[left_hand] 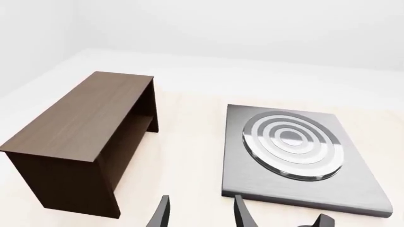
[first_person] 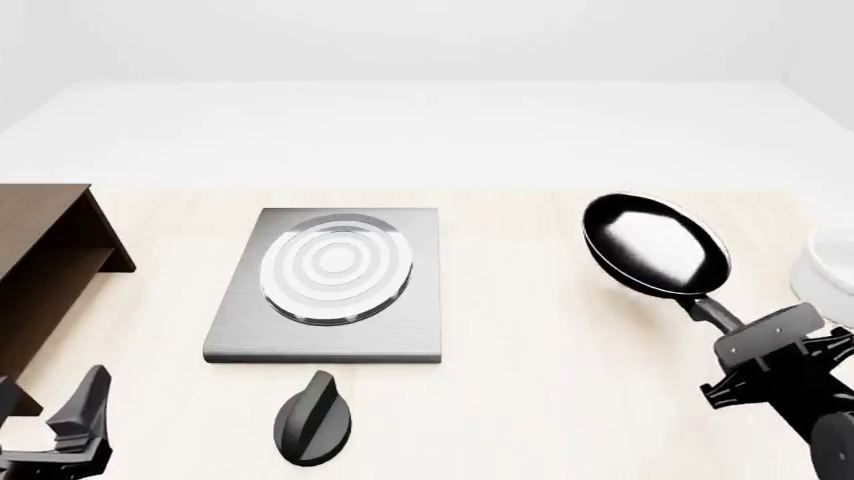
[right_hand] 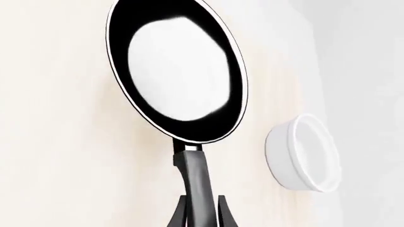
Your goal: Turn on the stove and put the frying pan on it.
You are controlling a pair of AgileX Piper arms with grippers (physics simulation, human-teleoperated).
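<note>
The stove (first_person: 327,330) is a grey plate with a ringed burner (first_person: 335,266), left of the table's middle; it also shows in the left wrist view (left_hand: 296,189). Its black teardrop knob (first_person: 314,420) lies just in front of it, and the knob's tip (left_hand: 323,220) shows in the left wrist view. My right gripper (first_person: 731,326) is shut on the long handle (right_hand: 197,179) of the black frying pan (first_person: 654,243), holding it right of the stove, apart from it. My left gripper (first_person: 54,420) is open and empty at the front left, its fingers (left_hand: 242,213) short of the stove's near edge.
A brown wooden shelf (first_person: 40,270) stands at the left edge, left of the stove; it also shows in the left wrist view (left_hand: 82,137). A white bowl (first_person: 827,272) sits at the far right, beside the pan, and shows in the right wrist view (right_hand: 303,153).
</note>
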